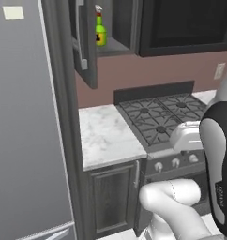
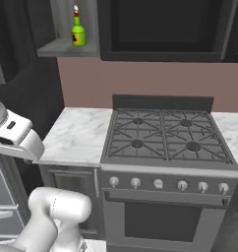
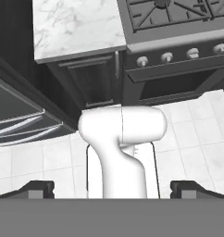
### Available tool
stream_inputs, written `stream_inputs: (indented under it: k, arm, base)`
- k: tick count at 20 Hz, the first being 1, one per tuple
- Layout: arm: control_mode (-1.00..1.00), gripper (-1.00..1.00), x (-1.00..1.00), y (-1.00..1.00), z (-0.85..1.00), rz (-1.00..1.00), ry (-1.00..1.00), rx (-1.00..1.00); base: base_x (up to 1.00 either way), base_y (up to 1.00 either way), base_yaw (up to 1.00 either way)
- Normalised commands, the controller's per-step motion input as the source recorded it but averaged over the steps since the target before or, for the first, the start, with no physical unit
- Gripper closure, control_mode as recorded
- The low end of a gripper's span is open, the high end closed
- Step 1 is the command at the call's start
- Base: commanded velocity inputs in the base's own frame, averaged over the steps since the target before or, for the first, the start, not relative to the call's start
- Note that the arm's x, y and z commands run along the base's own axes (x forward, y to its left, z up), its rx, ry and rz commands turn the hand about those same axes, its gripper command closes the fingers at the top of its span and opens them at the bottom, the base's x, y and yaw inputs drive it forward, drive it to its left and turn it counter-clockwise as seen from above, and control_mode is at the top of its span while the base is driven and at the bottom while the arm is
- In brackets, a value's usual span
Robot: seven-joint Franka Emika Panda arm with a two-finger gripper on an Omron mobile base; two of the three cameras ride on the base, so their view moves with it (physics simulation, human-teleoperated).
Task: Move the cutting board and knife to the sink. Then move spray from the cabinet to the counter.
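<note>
Gripper [image 3: 112, 190] at the near edge of the hand view, fingertips [image 3: 37, 189] spread wide apart, nothing between them, aimed down at pale floor tiles [image 3: 197, 139]. Beyond, dark base cabinets [image 2: 67, 189] under a white, grey-veined marble counter [image 2: 79, 135], bare, just beside a black gas stove [image 2: 165, 135] with a row of knobs [image 2: 159, 183] on its front. Tall grey fridge [image 1: 26, 140] on the counter's other side. Pink wall [image 2: 140, 78] behind. Highest and farthest, open dark cabinet [image 2: 67, 47], door [image 1: 87, 42] swung out, spray [image 2: 78, 30] upright on the shelf: lime-green bottle, yellow label with a black mark, narrow neck, red-and-white nozzle.
</note>
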Motion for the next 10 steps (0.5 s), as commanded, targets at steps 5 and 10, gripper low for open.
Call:
stream_inputs:
  k: [5,10]
  arm:
    - [1.0,-1.0,0.0,0.0,0.0,0.0,0.0,0.0]
    - [1.0,-1.0,0.0,0.0,0.0,0.0,0.0,0.0]
  base:
    - [0.57,-0.34,0.15]
    - [0.58,-0.21,0.17]
